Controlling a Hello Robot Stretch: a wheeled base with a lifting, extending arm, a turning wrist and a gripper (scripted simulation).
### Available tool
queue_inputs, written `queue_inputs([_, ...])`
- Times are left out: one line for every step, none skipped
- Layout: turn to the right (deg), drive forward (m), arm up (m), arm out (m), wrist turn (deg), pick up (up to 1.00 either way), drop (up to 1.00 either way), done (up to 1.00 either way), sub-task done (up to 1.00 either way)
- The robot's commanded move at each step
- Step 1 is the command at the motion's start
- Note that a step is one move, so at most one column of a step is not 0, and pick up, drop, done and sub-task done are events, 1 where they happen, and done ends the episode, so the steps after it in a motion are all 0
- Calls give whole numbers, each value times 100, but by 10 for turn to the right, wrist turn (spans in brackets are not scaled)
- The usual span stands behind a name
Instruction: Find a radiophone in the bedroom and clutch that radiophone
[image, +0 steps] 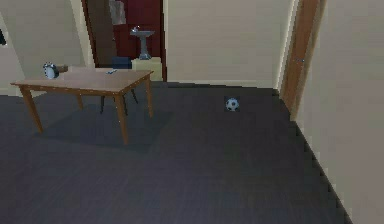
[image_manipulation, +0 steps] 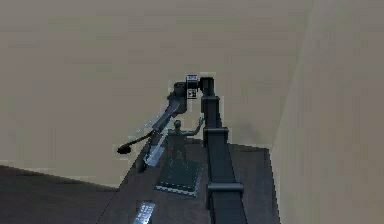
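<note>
Dark cabinet top by a beige wall; gripper near a small statue; I can't tell its grip or load; reaching on may topple the statue.

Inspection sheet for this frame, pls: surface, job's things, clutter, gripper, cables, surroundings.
Surface: dark cabinet top against the beige wall, under the dark square arm bar.
Job's things: small flat grey slab at the top's near edge; too small to call a radiophone.
Clutter: grey-green figurine on a square base beside the arm bar; pale upright thing left of it.
Gripper: gripper left of the arm bar's far end; cannot tell whether it holds anything.
Cables: nothing seen.
Surroundings: brown wooden table bearing a round white clock-like thing; patterned ball on dark floor; brown door; doorway with a white pedestal sink.
</note>
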Motion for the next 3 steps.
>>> queue_inputs([0, 0, 0, 0, 450, 0, 0, 0, 0])
queue_inputs([0, 0, 0, 0, 390, 0, 0, 0, 0])
queue_inputs([0, 0, -30, 0, 0, 0, 0, 0, 0])
